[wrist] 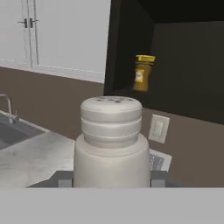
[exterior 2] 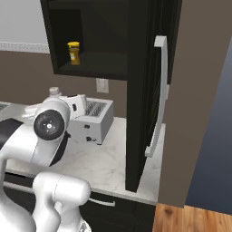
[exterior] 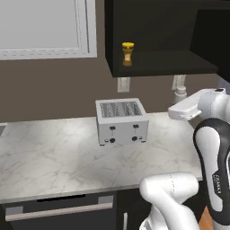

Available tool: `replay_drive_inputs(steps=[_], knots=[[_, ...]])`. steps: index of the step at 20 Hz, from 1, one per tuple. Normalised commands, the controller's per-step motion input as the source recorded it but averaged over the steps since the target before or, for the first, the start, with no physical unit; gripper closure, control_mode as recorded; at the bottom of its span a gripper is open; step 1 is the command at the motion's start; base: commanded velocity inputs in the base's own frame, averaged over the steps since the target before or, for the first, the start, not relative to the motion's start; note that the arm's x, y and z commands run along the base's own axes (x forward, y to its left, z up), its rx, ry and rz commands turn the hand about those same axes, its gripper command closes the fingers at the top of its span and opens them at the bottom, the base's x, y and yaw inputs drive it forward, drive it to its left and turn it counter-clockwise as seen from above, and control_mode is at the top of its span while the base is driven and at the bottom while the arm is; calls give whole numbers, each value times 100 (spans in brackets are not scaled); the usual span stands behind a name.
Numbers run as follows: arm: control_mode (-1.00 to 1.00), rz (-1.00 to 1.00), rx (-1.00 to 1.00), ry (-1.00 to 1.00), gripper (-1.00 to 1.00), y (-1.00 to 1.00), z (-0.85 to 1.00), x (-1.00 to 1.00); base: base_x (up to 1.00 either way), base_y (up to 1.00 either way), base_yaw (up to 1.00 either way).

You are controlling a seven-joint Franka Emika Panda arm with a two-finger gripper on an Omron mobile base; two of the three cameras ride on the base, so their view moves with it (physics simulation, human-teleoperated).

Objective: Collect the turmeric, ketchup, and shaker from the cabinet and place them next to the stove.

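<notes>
- Gripping the shaker (wrist: 111,142), the gripper (wrist: 111,178) has one dark fingertip (wrist: 62,178) pressed to each side of the white-grey body, which stands upright with its rounded, holed top up, seen from the hand view.
- Up and to the right of the shaker in that view, the turmeric (wrist: 143,72) stands on the shelf of the cabinet (wrist: 183,65), near its left wall; a wall outlet (wrist: 158,128) sits just below the shelf, and a sink faucet (wrist: 6,105) is far off to the left.
- From the left base view, the turmeric (exterior: 127,53) stands upright at the left front of the cabinet (exterior: 166,40) shelf, above the toaster (exterior: 122,121) on the marble counter (exterior: 49,157); the shaker's top (exterior: 180,93) peeks out right of the toaster, above the arm's white hand.
- From the right base view, the turmeric (exterior 2: 73,52) stands at the left of the cabinet (exterior 2: 97,38) interior, above and left of the toaster (exterior 2: 93,118); the shaker (exterior 2: 55,91) shows just left of the toaster, above the arm. The cabinet door (exterior 2: 147,90) with its long handle stands open, right of the toaster.
</notes>
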Motion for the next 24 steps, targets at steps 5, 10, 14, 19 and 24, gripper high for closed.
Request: replay_drive_inputs(steps=[5, 10, 14, 19, 24], knots=[[100, 1, -4, 0, 100, 22, -27, -45, -17, 2, 1], [100, 0, 0, 0, 100, 0, 0, 0, -98, 18, 9], [100, 0, 0, 0, 100, 0, 0, 0, -98, 46, 18], [100, 0, 0, 0, 100, 0, 0, 0, -82, 69, 25], [100, 0, 0, 0, 100, 0, 0, 0, -60, 88, 33]])
